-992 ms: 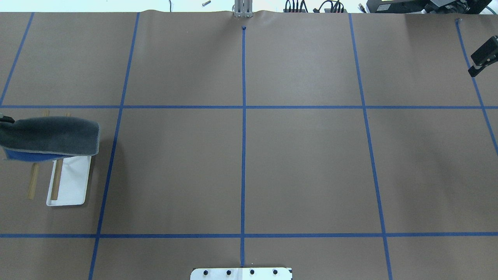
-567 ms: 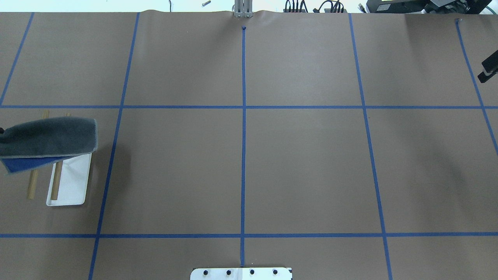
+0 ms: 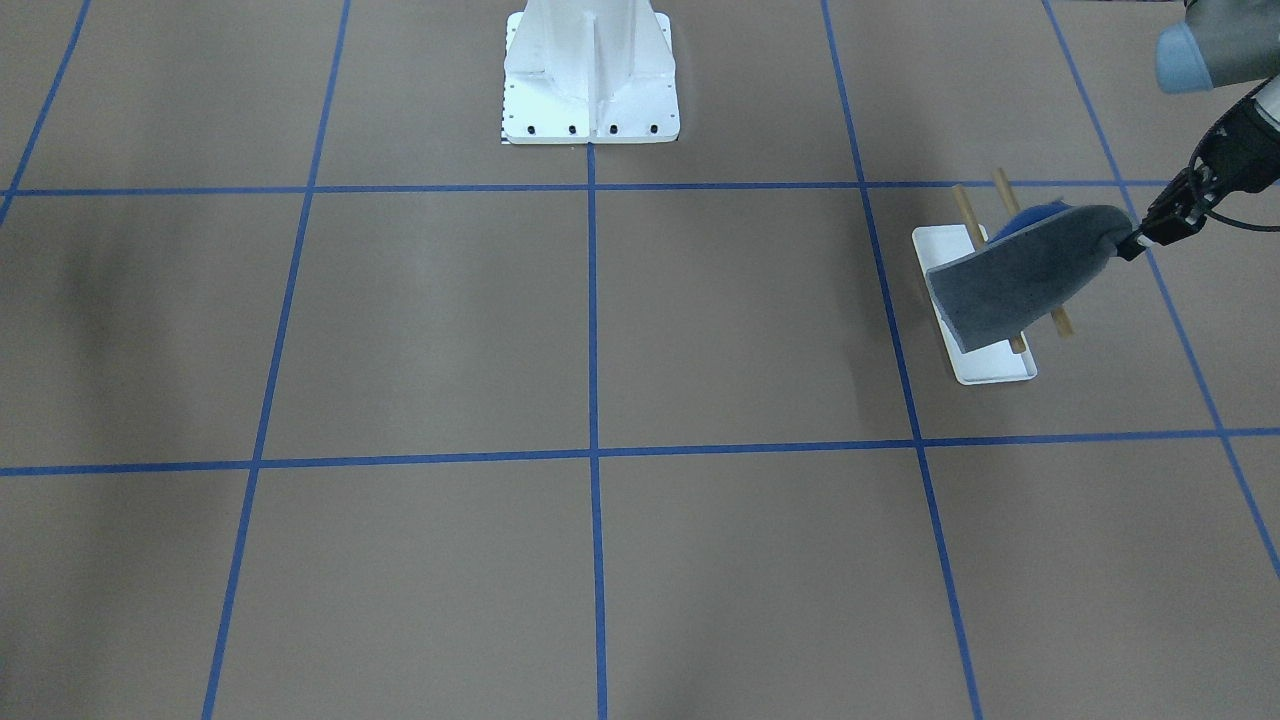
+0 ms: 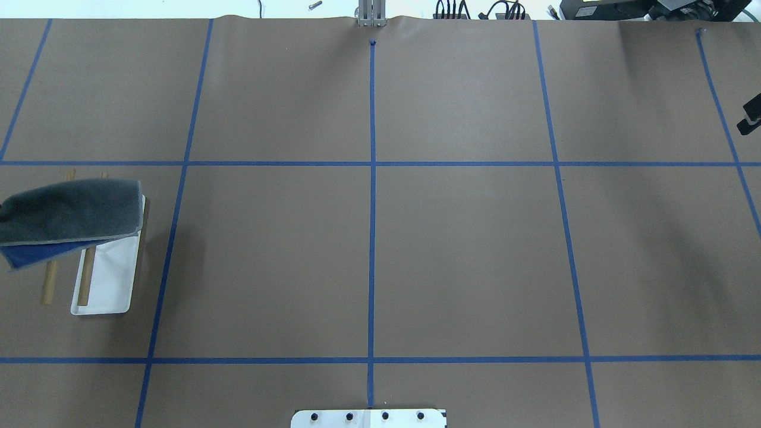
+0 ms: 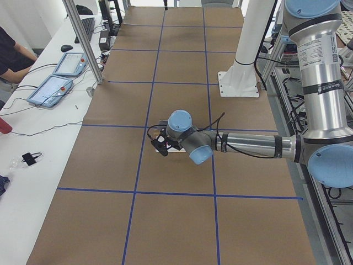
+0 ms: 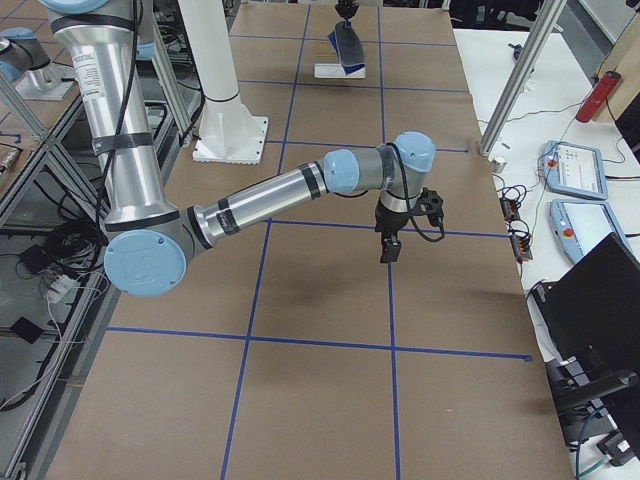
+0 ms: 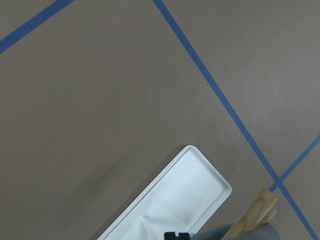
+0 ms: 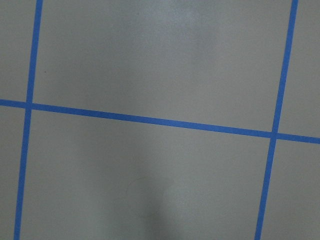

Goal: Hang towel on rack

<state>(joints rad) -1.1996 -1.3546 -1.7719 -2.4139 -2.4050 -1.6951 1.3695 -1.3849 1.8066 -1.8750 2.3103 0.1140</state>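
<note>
Grey towel (image 3: 1010, 280) spans both dowels (image 3: 963, 207) of rack (image 3: 990, 368), long axis crosswise to them. Left gripper (image 3: 1133, 243) clamped on its outer corner. Right gripper (image 6: 388, 248) well apart, fingers open.

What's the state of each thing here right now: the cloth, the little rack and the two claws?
Towel: spread over both rack bars, one end held up.
Rack: upright on the table, partly under the towel.
Left gripper: shut on the towel's end.
Right gripper: over bare table, far from the rack; open.
</note>
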